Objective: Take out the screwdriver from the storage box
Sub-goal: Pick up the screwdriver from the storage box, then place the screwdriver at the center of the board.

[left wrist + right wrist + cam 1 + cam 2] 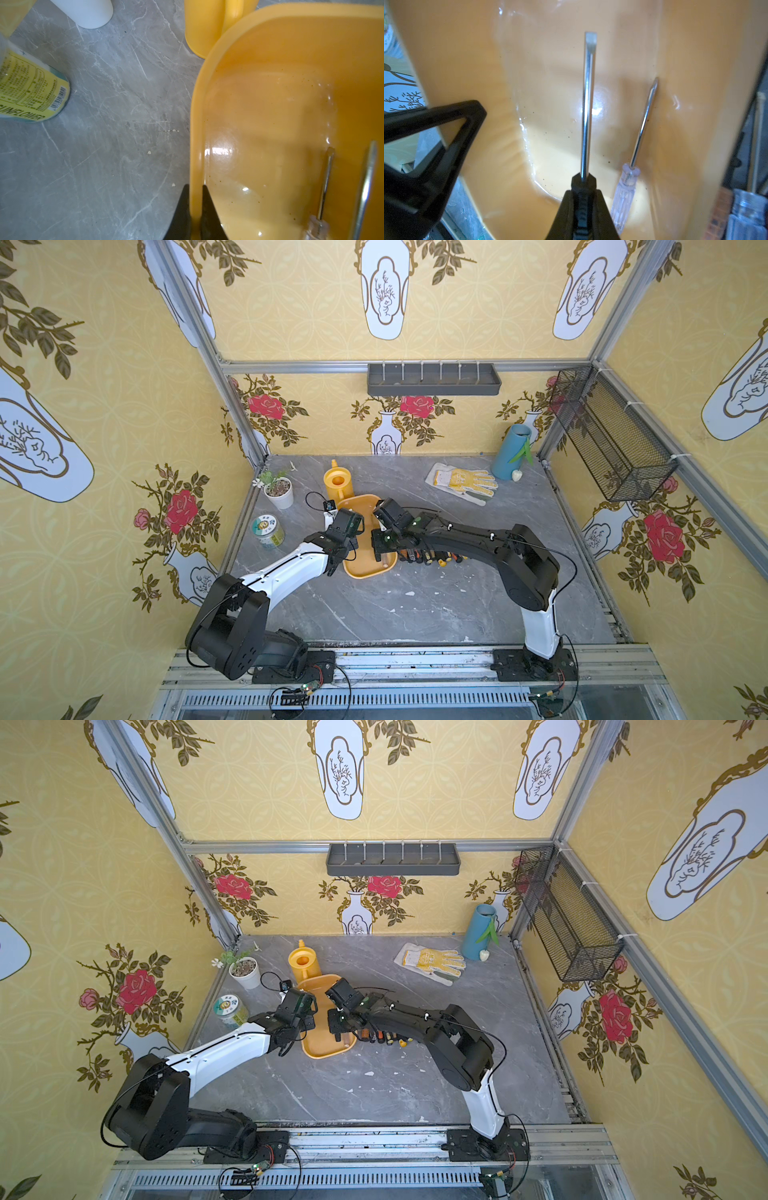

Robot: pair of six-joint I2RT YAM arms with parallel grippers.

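Evidently the storage box [195, 104] is held steady by the left gripper [195, 187], clamped on its rim, so that the screwdriver [588, 93], pinched by its black handle in the right gripper [584, 192] inside the box, can be lifted out.

Marble table [415, 614]: storage box [366, 566], watering can [338, 483], plant pot [279, 493], jar [267, 531], glove [463, 481], vase [511, 452].
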